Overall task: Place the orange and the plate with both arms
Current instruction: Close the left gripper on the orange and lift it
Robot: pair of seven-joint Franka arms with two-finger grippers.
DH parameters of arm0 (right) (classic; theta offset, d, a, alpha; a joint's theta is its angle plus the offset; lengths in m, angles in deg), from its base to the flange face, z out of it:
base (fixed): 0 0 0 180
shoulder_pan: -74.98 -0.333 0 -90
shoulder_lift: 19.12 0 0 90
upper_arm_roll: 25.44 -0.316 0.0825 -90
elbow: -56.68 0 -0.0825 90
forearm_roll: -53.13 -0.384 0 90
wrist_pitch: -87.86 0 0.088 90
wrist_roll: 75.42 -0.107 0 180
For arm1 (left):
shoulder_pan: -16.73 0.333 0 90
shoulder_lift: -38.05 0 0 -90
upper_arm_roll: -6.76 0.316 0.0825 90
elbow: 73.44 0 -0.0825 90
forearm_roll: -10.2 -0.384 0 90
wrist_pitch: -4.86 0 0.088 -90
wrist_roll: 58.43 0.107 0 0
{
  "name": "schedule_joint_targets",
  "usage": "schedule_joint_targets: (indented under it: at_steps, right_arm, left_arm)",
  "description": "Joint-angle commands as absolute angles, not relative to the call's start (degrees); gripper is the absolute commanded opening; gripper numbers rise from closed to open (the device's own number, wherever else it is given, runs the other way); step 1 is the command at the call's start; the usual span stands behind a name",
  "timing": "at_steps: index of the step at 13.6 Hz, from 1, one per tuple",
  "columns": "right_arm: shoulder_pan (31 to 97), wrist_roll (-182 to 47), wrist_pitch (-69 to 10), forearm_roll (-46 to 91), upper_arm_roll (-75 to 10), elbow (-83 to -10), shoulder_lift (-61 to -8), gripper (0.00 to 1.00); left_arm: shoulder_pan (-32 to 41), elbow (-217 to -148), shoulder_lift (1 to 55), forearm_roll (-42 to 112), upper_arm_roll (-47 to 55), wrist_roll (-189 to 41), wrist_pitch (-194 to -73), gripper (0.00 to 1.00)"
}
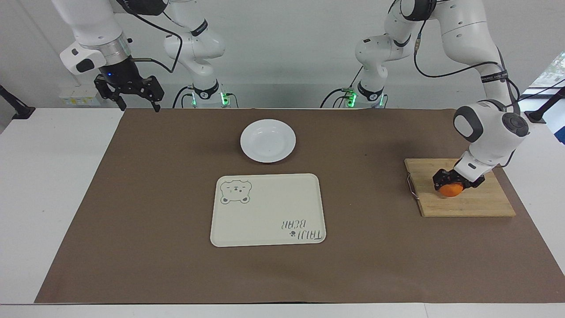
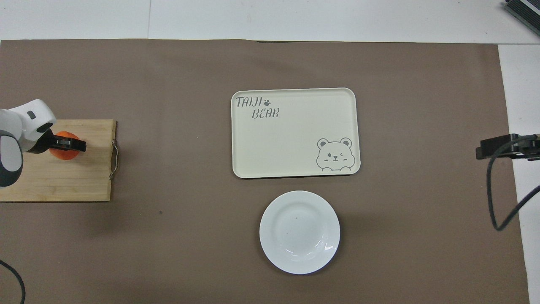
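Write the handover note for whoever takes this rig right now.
Left gripper: shut on the orange, at the wooden cutting board at the left arm's end of the table.
Right gripper: open, waiting above the mat's edge at the right arm's end.
Plate: empty on the mat, nearer the robots than the bear tray, which is also empty.
Done: orange gripped.
Left: place the orange and the plate.
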State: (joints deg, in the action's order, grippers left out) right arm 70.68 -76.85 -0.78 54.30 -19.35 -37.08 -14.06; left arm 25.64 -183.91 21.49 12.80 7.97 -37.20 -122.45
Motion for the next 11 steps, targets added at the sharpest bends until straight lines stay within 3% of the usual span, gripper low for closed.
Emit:
schedule_joint_targets:
  at_steps: [1, 8, 11]
  right_arm:
    - [71.20, -76.65, -1.09, 54.01, -19.55, -37.54, -13.40, 1.00]
    - [71.20, -76.65, -1.09, 54.01, -19.55, -37.54, -13.40, 1.00]
    - [71.20, -76.65, -1.09, 54.01, -19.55, -37.54, -13.40, 1.00]
  left_arm:
    - [25.52, -178.31, 22.31, 13.62, 7.55, -39.53, -114.69, 0.00]
    - [21.83, -164.60, 24.15, 11.70, 7.46, -48.21, -96.86, 0.00]
    - [19.81, -162.04, 26.70, 10.55, 7.37, -54.46, -90.43, 0.00]
